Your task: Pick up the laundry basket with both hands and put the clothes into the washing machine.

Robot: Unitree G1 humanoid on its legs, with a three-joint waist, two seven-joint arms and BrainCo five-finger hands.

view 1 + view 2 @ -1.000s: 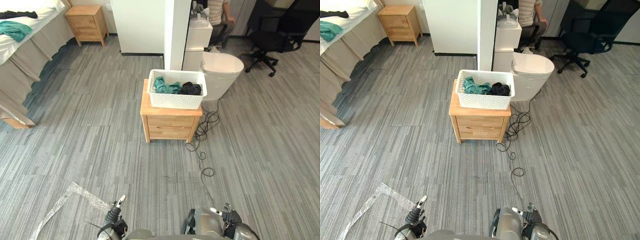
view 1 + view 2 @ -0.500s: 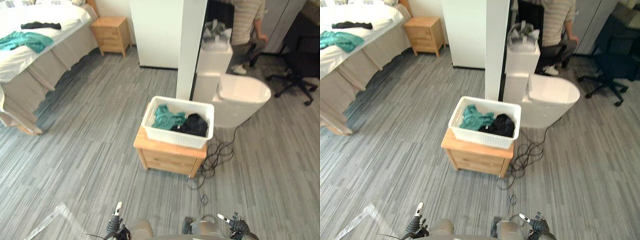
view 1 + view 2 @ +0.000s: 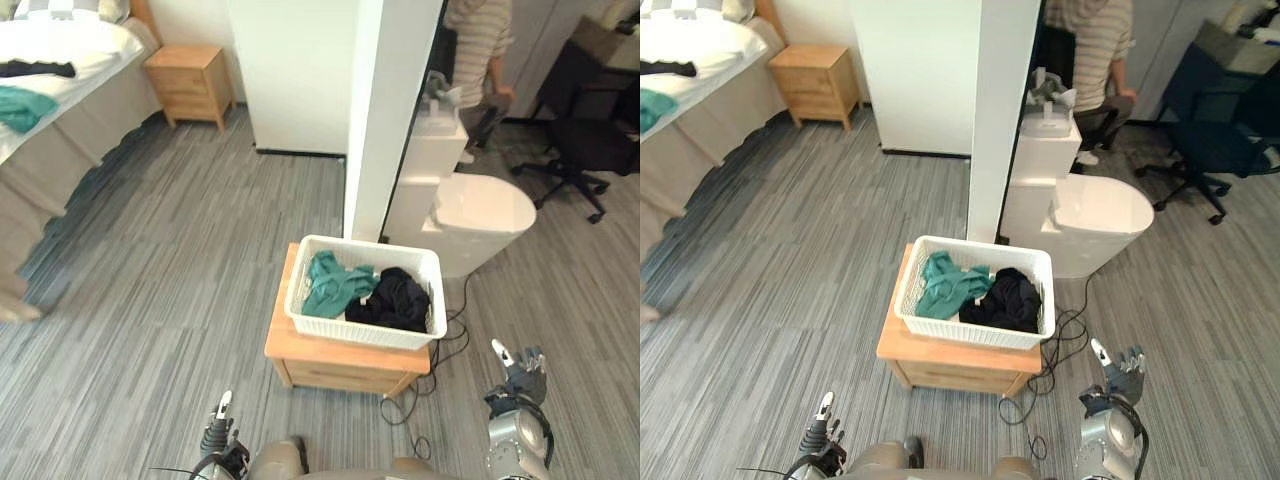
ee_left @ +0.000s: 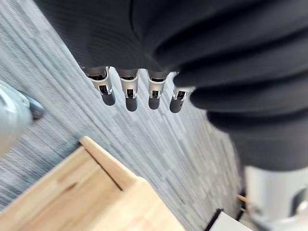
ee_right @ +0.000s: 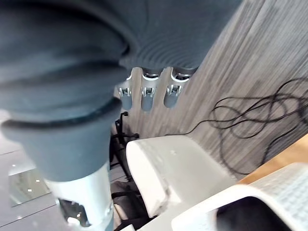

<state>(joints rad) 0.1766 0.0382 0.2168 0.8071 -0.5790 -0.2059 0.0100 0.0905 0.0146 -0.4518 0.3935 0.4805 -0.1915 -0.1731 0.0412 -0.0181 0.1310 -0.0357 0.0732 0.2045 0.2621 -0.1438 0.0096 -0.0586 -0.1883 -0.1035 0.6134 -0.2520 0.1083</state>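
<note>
Approach step: basket (image 3: pixel 360 331) sits on nightstand (image 3: pixel 335 374), untouched. Left hand (image 3: pixel 217 432) and right hand (image 3: pixel 522 372) hang low, fingers straight, empty. Next: reach both to basket sides.

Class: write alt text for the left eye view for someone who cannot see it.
A white laundry basket of teal and black clothes sits on a wooden nightstand, a toilet behind it. Nearer the robot, left hand and right hand hang open, touching nothing.
</note>
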